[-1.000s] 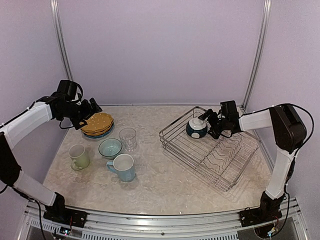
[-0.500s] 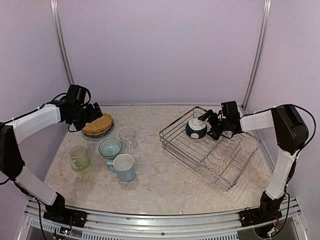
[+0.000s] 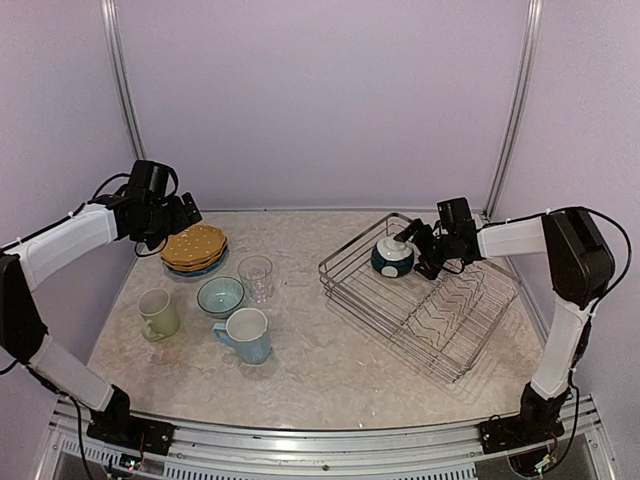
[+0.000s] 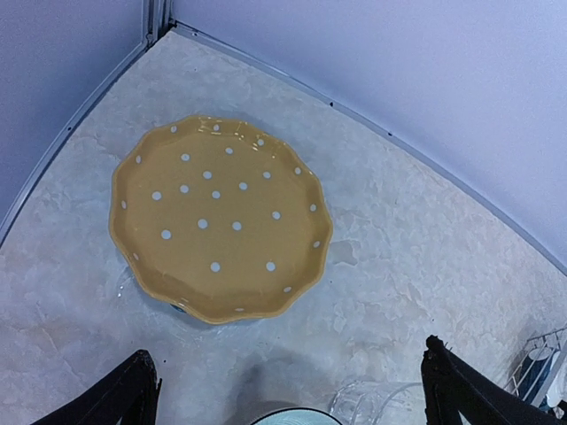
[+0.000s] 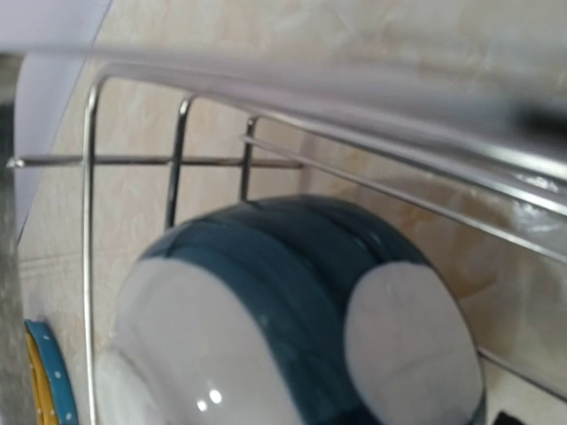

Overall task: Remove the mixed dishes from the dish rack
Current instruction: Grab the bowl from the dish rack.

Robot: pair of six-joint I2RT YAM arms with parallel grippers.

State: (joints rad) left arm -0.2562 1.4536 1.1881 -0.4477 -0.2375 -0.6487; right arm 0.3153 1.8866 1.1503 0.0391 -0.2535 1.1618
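Left gripper (image 4: 290,354) hung wide open and empty above the yellow plates (image 4: 220,217), which were stacked at 10 o'clock on the table (image 3: 320,370). Right gripper (image 3: 415,238) was close against the dark-blue white-lined bowl (image 3: 392,257); its grip could not be determined. The dish rack (image 3: 440,320), at 3 o'clock, held that bowl at its 11 o'clock end. The bowl's surface was glossy dark blue with large rounded white patches.

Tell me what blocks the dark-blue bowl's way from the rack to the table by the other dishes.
Only the raised wire side of the dish rack, just left of the dark-blue bowl; the bowl must go over it. Nothing else shows before the clear glass.
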